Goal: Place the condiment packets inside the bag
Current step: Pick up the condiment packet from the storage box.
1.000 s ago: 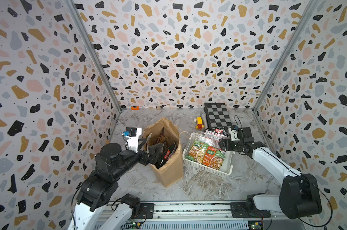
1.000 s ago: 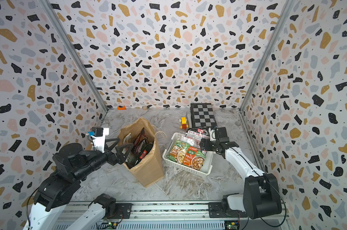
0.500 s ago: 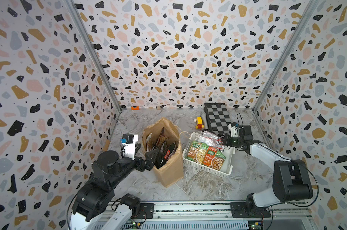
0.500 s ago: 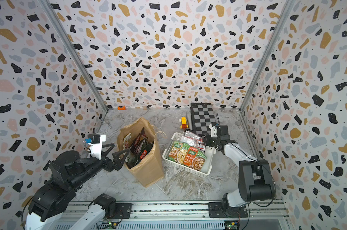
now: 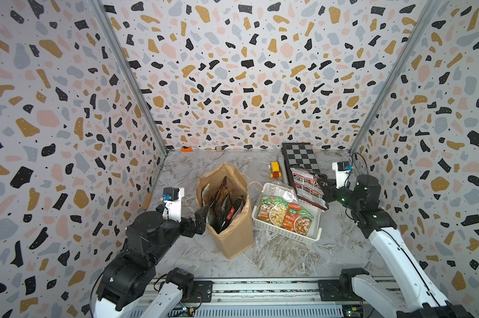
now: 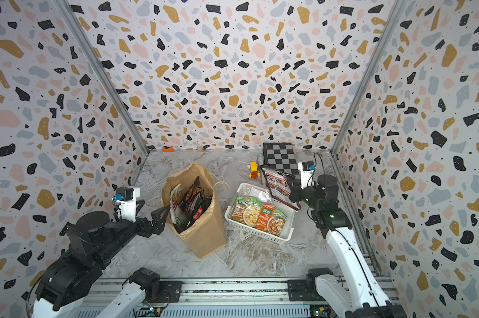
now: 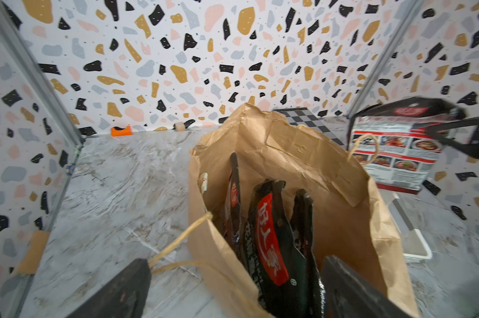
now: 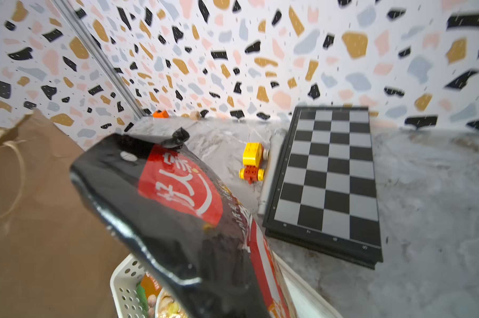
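Several dark packets (image 5: 223,203) stand on edge inside bag (image 5: 233,239), which is upright and open at mid table. Basket (image 5: 285,234) sits just right of the bag and holds 2 flat packets side by side, green packet (image 5: 271,212) and orange packet (image 5: 299,220), plus a clear packet (image 5: 285,192) at its far end. Right gripper (image 5: 325,190) is clamped on 1 black-red packet (image 5: 307,187), held tilted above the basket's far right corner and apart from the bag. Left gripper (image 5: 200,220) has its jaws spread wide at the bag's left rim; I can't tell if it touches. Chessboard (image 5: 301,157) and a yellow toy (image 5: 274,170) lie behind the basket.
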